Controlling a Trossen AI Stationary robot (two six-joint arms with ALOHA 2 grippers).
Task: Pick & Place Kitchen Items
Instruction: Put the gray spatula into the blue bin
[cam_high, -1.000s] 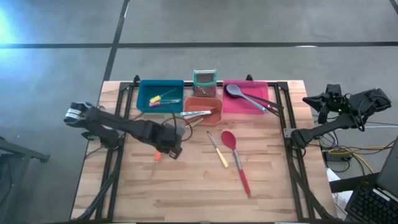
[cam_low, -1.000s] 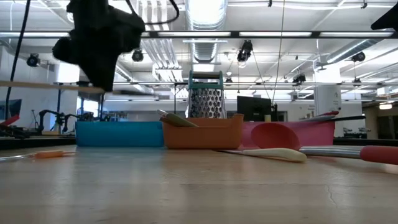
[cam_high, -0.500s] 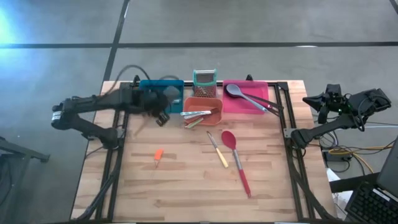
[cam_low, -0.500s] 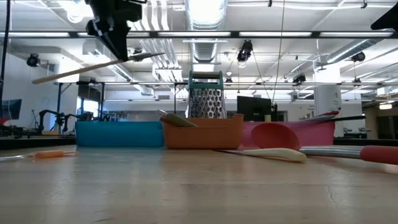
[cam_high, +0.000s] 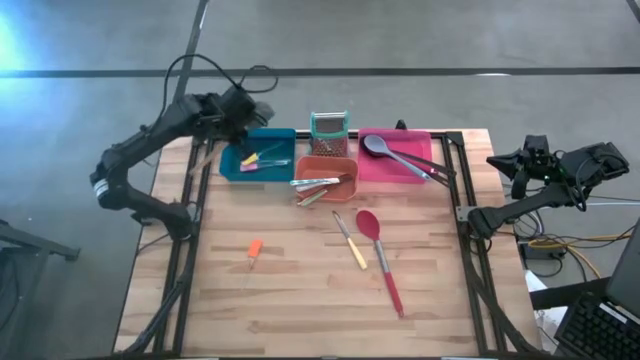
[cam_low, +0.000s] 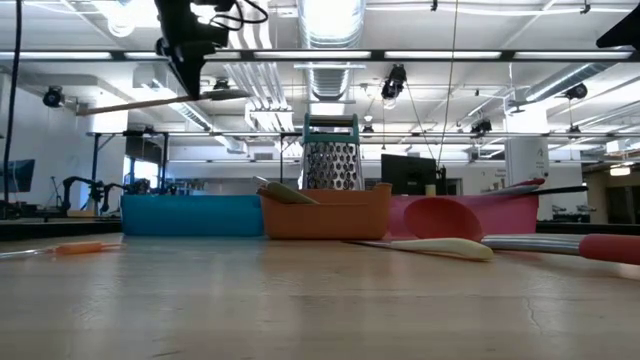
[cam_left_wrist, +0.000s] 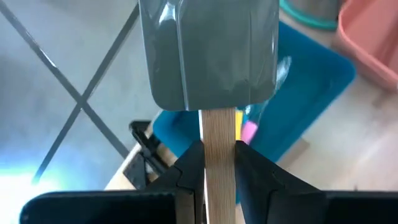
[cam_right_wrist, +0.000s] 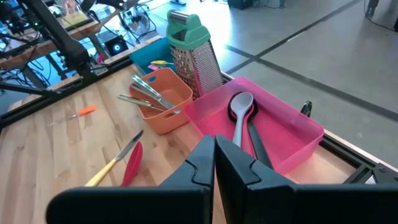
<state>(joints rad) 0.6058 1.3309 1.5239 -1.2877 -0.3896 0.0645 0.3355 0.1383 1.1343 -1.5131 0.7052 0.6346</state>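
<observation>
— What do you have hold of?

— A spatula with a flat grey blade and a pale wooden handle (cam_left_wrist: 217, 162). My left gripper (cam_left_wrist: 219, 163) is pinched narrowly on the handle just below the blade, carrying it well above the table over its 11 o'clock corner, at the outer end of the blue rectangular bin (cam_high: 256, 153).

— So which step is this?

— I judge it the carry before a drop. The blade points toward that bin, which already holds short tools with pink and yellow handles (cam_high: 256, 160).

— And the next move?

— Lower the spatula over the bin and line it up lengthwise before my fingers spread. It looks long against the bin, so it may hang over the rim.

— The other arm?

— My right gripper (cam_right_wrist: 214, 163) waits off the table's 3 o'clock edge, fingers shut on nothing. The long red spoon (cam_high: 379, 255) and yellow-handled knife (cam_high: 350, 240) lie near the middle, the small orange-handled tool (cam_high: 254, 249) toward 8 o'clock.
</observation>
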